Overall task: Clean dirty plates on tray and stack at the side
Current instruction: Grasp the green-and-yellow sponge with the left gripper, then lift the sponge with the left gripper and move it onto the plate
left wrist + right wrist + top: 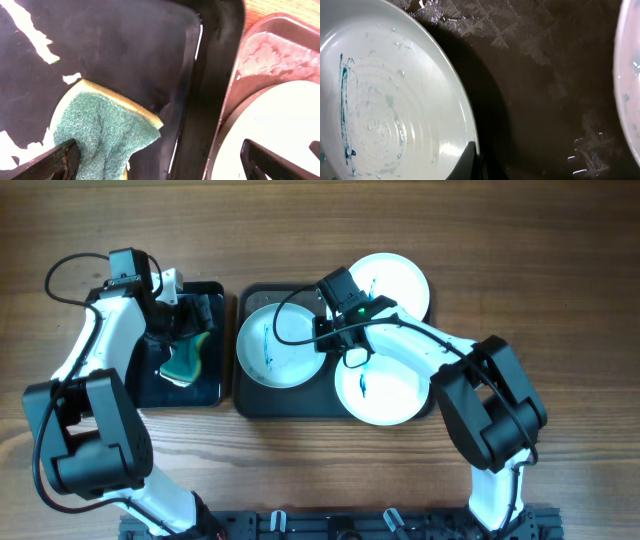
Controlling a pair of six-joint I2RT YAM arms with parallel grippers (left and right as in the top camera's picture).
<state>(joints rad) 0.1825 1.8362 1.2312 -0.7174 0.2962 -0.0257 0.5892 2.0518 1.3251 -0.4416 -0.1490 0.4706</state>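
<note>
Overhead, three plates (278, 345) lay on the tray (330, 408), the right gripper (333, 332) at the left plate's rim. In the left wrist view, the left gripper (160, 162) gaped wide and empty, one finger above the sponge (100, 130). In the right wrist view, a smeared plate (385, 115) showed, and I couldn't tell that gripper's hold.

Three plates (272, 350) crowd the tray (290, 402), narrow bare strip between — right arm (420, 345) spanning above.

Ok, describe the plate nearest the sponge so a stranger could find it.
Find the large dark grey rectangular tray at the table's centre. Take the round white plate at its left end, next to the smaller black tray with the green sponge. It sits alone there; its blue-green streak is a long thin line.
</note>
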